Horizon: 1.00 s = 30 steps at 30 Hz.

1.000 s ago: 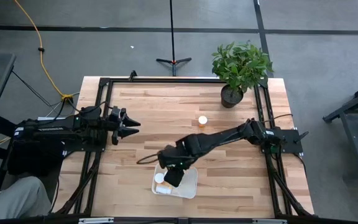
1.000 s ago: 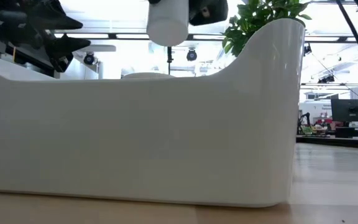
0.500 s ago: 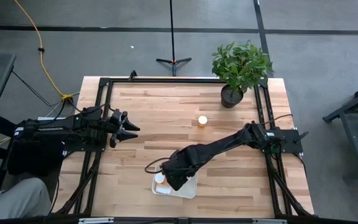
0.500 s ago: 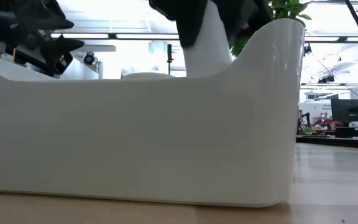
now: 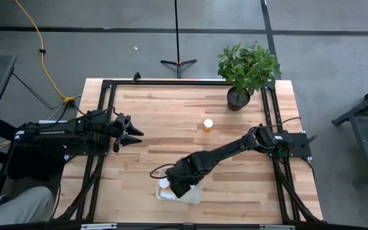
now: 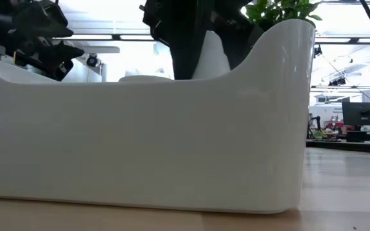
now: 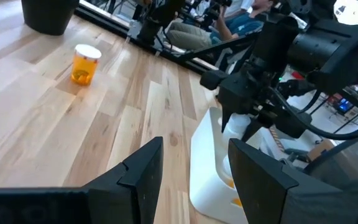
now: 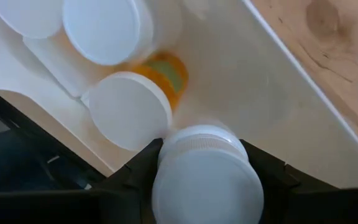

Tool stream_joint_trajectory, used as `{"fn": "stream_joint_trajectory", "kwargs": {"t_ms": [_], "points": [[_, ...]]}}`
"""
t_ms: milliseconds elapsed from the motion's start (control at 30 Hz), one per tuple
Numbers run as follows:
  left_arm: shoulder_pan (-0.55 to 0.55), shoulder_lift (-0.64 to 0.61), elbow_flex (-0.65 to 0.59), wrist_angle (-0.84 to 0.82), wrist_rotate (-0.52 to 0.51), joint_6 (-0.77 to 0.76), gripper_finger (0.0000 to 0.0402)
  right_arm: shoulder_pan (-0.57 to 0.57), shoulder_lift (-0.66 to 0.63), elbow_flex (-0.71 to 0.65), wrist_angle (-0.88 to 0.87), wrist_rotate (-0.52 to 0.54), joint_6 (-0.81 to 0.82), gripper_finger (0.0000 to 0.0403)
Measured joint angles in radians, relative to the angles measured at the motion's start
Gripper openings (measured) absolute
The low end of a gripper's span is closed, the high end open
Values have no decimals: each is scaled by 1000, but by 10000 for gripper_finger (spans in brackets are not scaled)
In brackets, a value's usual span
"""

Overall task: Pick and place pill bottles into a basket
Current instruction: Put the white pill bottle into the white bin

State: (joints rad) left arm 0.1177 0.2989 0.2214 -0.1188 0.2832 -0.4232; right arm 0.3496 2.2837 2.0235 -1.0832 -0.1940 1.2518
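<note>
The white basket (image 5: 193, 193) stands near the table's near edge and holds several white-capped orange pill bottles (image 8: 129, 111). My right gripper (image 5: 176, 185) is down over the basket, shut on one white pill bottle (image 8: 205, 180). In the low view this bottle (image 6: 212, 59) shows behind the basket's wall (image 6: 172, 141). One more pill bottle (image 5: 207, 124) stands upright on its base at the table's middle; it also shows in the left wrist view (image 7: 86, 63). My left gripper (image 5: 135, 132) waits open and empty at the table's left. My right gripper pinches the pill bottle's sides (image 8: 166, 155) between its two fingers (image 8: 143, 167), one on each side. The fingers come from above, pointing down into the basket. The bottle hangs below them, its lower part behind the basket's wall; whether it rests on the basket's floor cannot be told.
A black plant pot (image 5: 237, 98) with a green plant stands at the table's far right. Black frame rails (image 5: 105, 96) run along the table's edges. Bare wood lies between the lone bottle and the basket.
My right gripper has gone down and a little toward the table's near edge, carrying the white bottle from above the basket's rim down inside the basket. It has stayed shut on the bottle.
</note>
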Motion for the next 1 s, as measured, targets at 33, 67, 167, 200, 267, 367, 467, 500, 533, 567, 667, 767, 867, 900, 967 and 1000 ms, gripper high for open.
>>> {"fn": "stream_joint_trajectory", "kwargs": {"t_ms": [33, 67, 167, 200, 267, 367, 467, 500, 533, 567, 667, 767, 867, 900, 967, 1000], "points": [[0, 0, 0, -3, 0, 0, 216, 0, 0, -5, 2, 0, 0, 165], [0, 0, 0, -7, 0, 0, 216, 0, 0, -7, 3, -2, 0, 165], [0, 0, 0, -14, 1, 0, 216, 1, 1, -10, -2, 5, -16, 168], [0, 0, 0, -12, 1, 0, 216, 1, 4, -12, -7, 13, -20, 173], [0, 0, 0, -12, 1, 0, 216, 1, 10, -14, -17, 20, -22, 182], [0, 0, 0, -12, 1, 0, 216, -2, 4, -11, -22, 23, -29, 188], [0, 0, 0, -12, 2, 0, 216, -3, 5, -12, -32, 23, -38, 186], [0, 0, 0, -12, 2, 0, 216, -3, 5, -12, -32, 23, -39, 185], [0, 0, 0, -12, 2, 0, 216, -3, 5, -12, -30, 22, -40, 184], [0, 0, 0, -11, 2, 0, 216, -3, 5, -11, -29, 21, -40, 185], [0, 0, 0, -11, 2, 0, 216, -3, 5, -11, -29, 21, -45, 191], [0, 0, 0, -11, 2, -1, 216, -3, 5, -11, -30, 22, -48, 204], [0, 0, 0, -11, 2, -1, 216, -3, 5, -11, -31, 33, -55, 219], [0, 0, 0, -11, 2, -1, 216, -3, 5, -11, -31, 36, -60, 224], [0, 0, 0, -11, 2, -1, 216, -4, 5, -11, -31, 35, -76, 235], [0, 0, 0, -10, 2, -1, 216, -5, 5, -11, -30, 29, -83, 241]]}}
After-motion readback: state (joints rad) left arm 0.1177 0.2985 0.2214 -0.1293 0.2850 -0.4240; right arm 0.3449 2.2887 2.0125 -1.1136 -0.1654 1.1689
